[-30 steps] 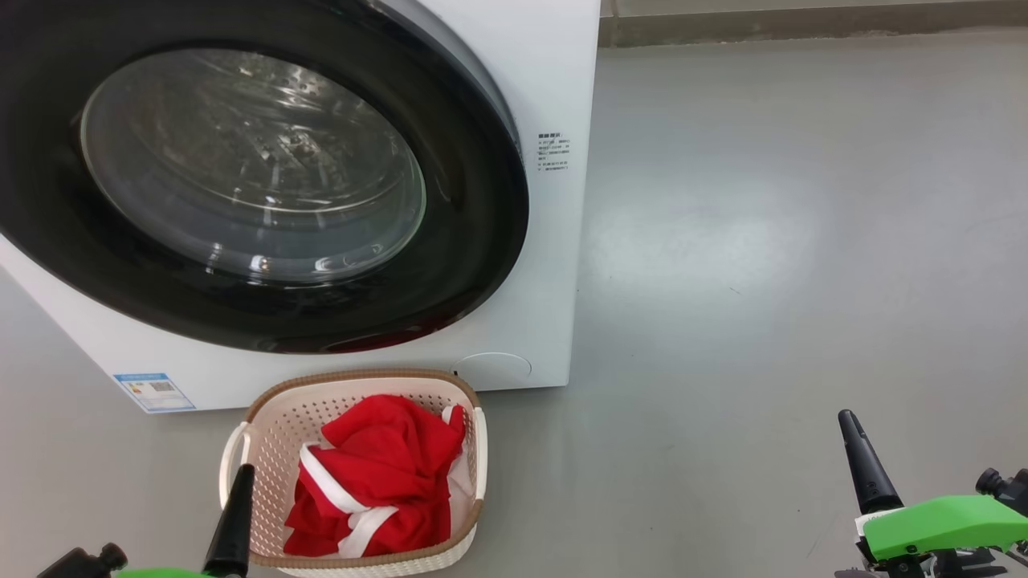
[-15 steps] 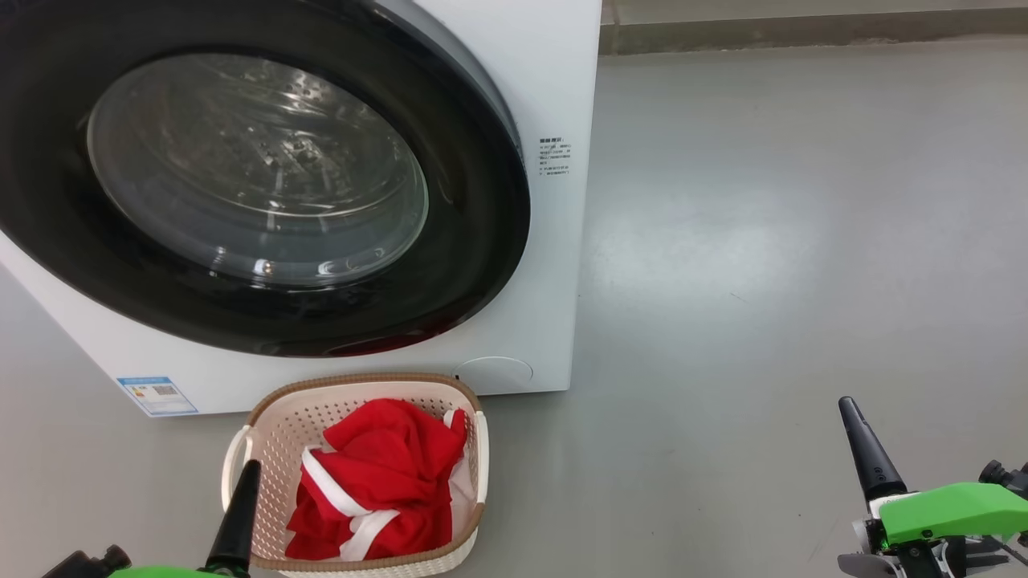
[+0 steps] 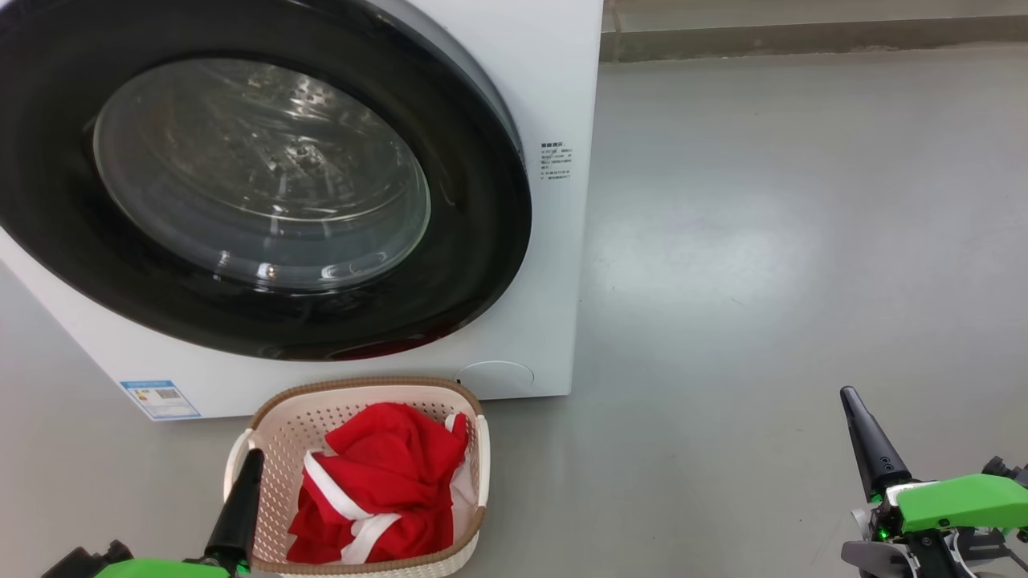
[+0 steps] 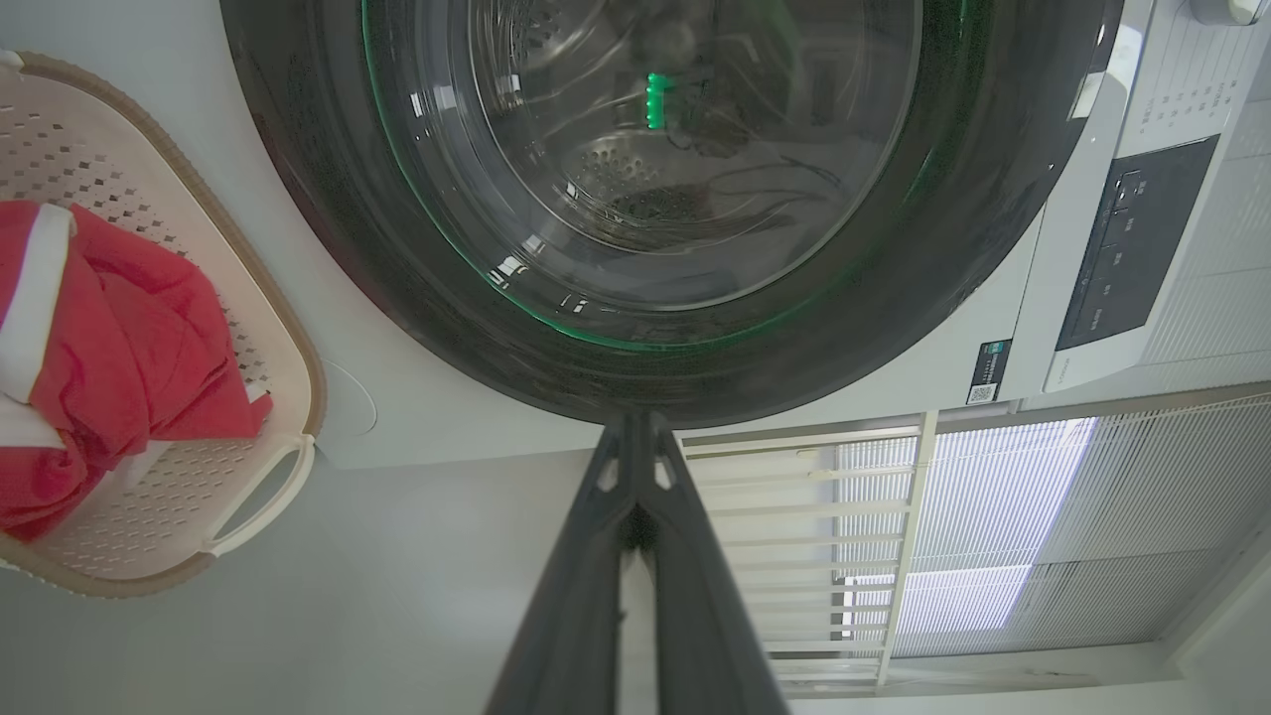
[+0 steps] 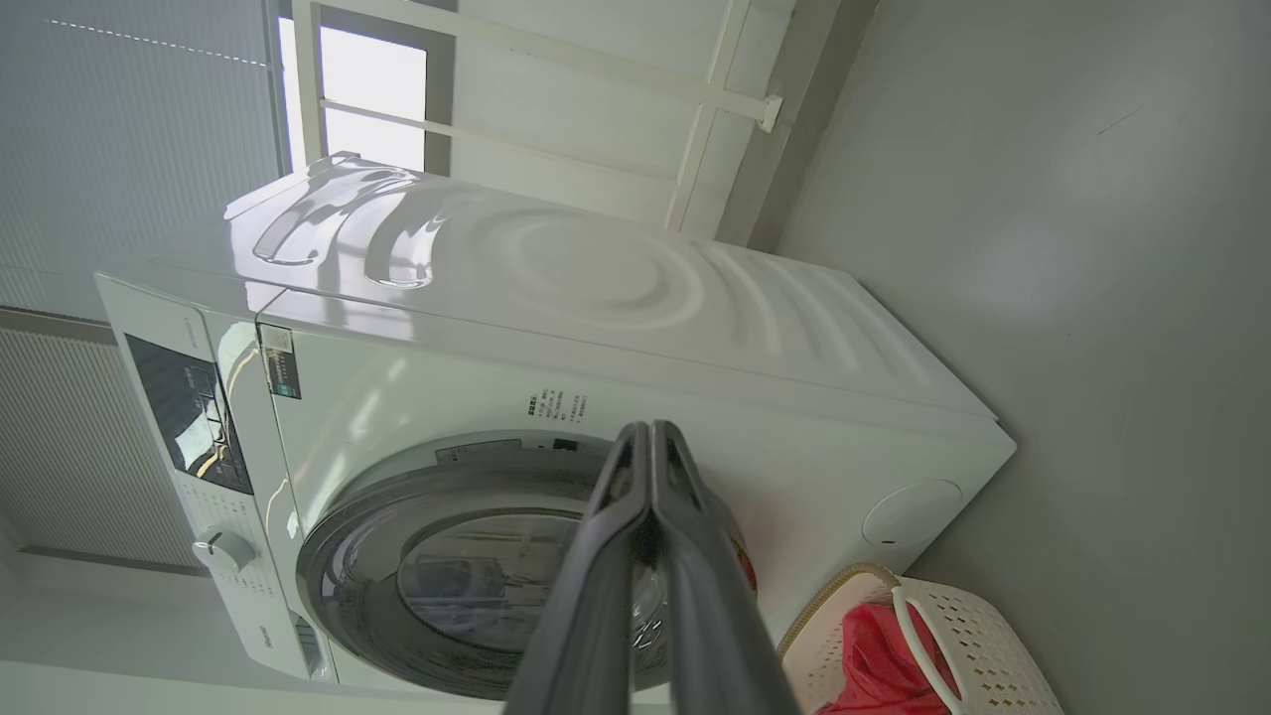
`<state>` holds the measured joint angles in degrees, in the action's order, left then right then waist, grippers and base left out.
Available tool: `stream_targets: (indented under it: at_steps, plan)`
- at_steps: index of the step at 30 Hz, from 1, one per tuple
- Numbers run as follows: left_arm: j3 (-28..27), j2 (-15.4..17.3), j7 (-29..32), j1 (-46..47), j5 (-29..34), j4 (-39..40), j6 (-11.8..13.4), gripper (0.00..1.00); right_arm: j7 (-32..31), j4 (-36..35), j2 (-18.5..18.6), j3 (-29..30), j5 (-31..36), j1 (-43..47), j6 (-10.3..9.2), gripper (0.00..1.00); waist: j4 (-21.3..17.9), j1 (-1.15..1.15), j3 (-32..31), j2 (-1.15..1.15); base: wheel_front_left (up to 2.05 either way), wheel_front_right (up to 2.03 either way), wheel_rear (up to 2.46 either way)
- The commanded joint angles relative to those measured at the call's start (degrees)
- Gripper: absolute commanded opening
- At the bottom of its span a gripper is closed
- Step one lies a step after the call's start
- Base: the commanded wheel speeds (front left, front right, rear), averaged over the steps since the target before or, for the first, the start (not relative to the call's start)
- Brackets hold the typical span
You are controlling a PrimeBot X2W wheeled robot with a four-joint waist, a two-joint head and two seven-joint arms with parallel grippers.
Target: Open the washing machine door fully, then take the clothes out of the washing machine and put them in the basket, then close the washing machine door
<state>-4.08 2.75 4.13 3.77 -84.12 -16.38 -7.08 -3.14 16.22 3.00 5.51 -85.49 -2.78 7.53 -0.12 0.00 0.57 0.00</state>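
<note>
The washing machine door, black-rimmed with a bulging glass window, lies flat against the white washing machine; the door and the door look the same in both wrist views. Red clothes with white bands lie in the cream basket on the floor just before the machine. My left gripper is shut and empty in the air well above the basket's left rim. My right gripper is shut and empty far to the right, high above the floor. Its fingers touch along their length.
Grey floor stretches to the right of the machine up to a wall skirting. A blue label sits low on the machine's front. The control panel and a white railing by a window appear in the left wrist view.
The head camera has shifted a little, sliding the whole scene down and right. My right gripper has risen slightly in the picture; both grippers stay shut.
</note>
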Motion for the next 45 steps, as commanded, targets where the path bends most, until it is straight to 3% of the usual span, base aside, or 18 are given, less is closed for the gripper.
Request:
stream_targets:
  at_steps: [1,11,45]
  plan:
    - [-2.1,0.4,0.6,2.3,-1.6,1.8,-0.4,0.00,-0.6,-1.8,0.7,-0.5,-1.5,-2.9,-0.04,0.00,0.0,0.00,-0.1,0.00,0.00,0.00,0.00]
    - [-2.5,0.1,2.4,2.7,-8.0,2.1,-0.4,0.00,-2.4,-2.0,0.8,-0.2,-7.7,-3.6,-0.04,0.00,0.1,0.00,-0.5,0.00,0.00,0.00,0.00]
    - [-2.5,0.1,2.4,2.7,-8.0,2.1,-0.4,0.00,-2.6,-2.0,0.6,0.1,-7.4,-3.6,-0.04,0.00,0.1,0.00,-0.5,0.00,0.00,0.00,0.00]
